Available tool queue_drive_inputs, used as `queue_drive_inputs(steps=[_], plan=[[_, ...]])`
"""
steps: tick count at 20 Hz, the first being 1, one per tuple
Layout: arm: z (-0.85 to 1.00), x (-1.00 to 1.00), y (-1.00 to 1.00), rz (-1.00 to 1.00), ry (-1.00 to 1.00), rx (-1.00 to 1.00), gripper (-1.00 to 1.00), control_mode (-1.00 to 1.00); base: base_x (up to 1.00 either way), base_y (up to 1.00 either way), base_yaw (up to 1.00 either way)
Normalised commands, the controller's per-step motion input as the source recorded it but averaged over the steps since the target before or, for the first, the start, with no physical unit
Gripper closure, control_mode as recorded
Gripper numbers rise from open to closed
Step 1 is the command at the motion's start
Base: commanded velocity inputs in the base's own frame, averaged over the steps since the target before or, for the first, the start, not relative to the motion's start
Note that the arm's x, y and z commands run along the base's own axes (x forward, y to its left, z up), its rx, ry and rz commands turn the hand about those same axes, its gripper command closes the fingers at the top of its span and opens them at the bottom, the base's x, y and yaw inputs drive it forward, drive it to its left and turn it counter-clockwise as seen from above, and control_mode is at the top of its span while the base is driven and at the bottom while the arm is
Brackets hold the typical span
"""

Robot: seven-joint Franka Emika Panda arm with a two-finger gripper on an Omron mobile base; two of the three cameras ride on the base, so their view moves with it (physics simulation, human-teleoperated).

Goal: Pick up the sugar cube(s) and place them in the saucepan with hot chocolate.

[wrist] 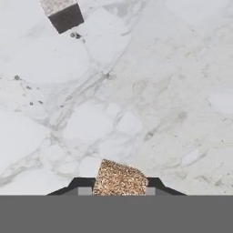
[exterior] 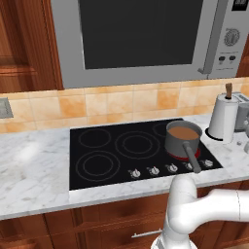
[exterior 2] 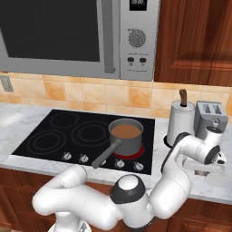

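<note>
**Two sugar cubes on the marble, one between the fingers**

One brown speckled sugar cube (wrist: 119, 179) sits squarely between the two dark fingertips of the pincer (wrist: 119, 184) in the hand view, and the tips press against its two sides, so the pincer is closed on it. Beneath it lies white, grey-veined marble counter (wrist: 150, 91). A second cube (wrist: 61, 12) lies well apart from the first, near the top left corner of that view, with a dark shadow beside it.

From the right base view, the white arm bends over the counter's right end, its hand (exterior 2: 209, 156) low in front of a silver toaster (exterior 2: 210, 115) and a white paper-towel roll (exterior 2: 180, 122).

The saucepan with hot chocolate (exterior 2: 125, 136) stands on the black cooktop (exterior 2: 54, 136), on a glowing red front-right burner, well apart from the pincer and to its left; its long handle (exterior 2: 107, 155) points toward the knobs at the front edge. A microwave (exterior 2: 68, 31) hangs above. Its display and dial markings are too small to read, and no other writing can be made out.
</note>
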Motion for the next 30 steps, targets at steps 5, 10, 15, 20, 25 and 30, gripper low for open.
queue_drive_inputs(steps=[5, 10, 15, 20, 25, 30], plan=[[0.30, -0.50, 0.06, 0.00, -0.10, 0.00, 1.00, -1.00, 0.00, 0.00, 0.00], [0.62, -0.64, 0.47, 0.00, -0.17, 0.00, 1.00, -1.00, 0.00, 0.00, 0.00], [0.79, -0.50, 0.70, 0.00, -0.16, 0.00, 1.00, -1.00, 0.00, 0.00, 0.00], [0.78, -0.30, 0.85, 0.00, -0.05, 0.00, 1.00, -1.00, 0.00, 0.00, 0.00], [0.67, -0.26, 0.86, 0.00, 0.00, 0.00, 1.00, -1.00, 0.00, 0.00, 0.00], [0.36, -0.01, 1.00, 0.00, -0.04, -0.01, 1.00, -1.00, 0.00, 0.00, 0.00]])
